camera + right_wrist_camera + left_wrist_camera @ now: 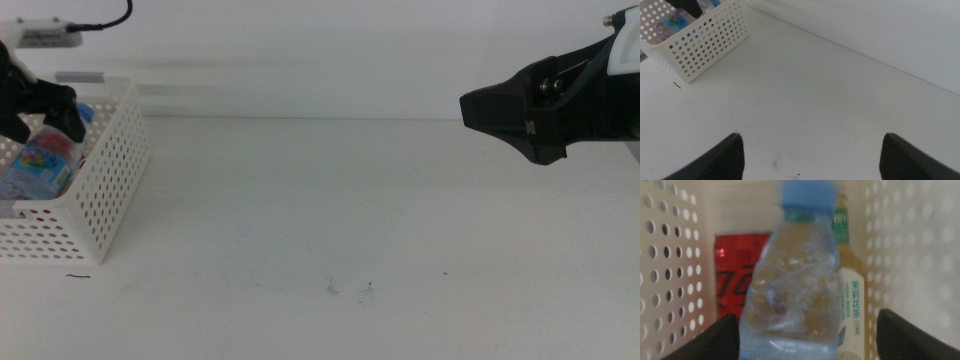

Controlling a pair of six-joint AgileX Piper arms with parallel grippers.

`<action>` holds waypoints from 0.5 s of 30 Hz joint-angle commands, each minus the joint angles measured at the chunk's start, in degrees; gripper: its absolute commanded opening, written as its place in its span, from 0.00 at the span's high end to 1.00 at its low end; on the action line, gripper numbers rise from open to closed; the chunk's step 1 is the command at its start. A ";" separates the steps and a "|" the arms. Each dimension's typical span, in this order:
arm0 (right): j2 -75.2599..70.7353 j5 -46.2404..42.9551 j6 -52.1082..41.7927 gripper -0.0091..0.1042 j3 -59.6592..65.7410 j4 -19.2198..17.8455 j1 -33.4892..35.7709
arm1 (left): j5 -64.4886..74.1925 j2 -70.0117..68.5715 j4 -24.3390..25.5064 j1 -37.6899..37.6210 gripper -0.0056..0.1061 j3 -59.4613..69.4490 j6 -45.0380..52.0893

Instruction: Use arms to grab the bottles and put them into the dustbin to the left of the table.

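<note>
The white perforated dustbin [110, 170] stands at the table's left edge. My left gripper [40, 115] hangs over it, jaws open. In the left wrist view the clear blue-capped water bottle [795, 280] stands between the wide-apart jaws of the left gripper [807, 325], inside the dustbin [670, 255]. Behind it are a red soda can [735, 275] and a yellow tea bottle [852, 295]. The water bottle [48, 155] also shows in the middle view. My right gripper [520, 115] hovers open above the table's right side, holding nothing.
The white table top [330, 200] carries a few small dark marks [350, 288] near the front. The right wrist view shows the dustbin [705, 45] far off, with the open right gripper [812, 137] above bare table.
</note>
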 commanded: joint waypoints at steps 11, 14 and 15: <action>-0.22 -0.45 -0.11 0.10 -0.54 -0.39 0.14 | 0.09 -22.05 -3.48 -6.77 0.11 8.89 -7.45; -0.22 -0.45 -0.11 0.10 -0.54 -0.39 0.14 | -6.28 -30.39 -3.71 -12.48 0.11 14.77 -6.70; -0.22 -0.45 -0.11 0.10 -0.54 -0.39 0.14 | -8.41 -32.75 -4.34 -14.26 0.11 16.53 -5.17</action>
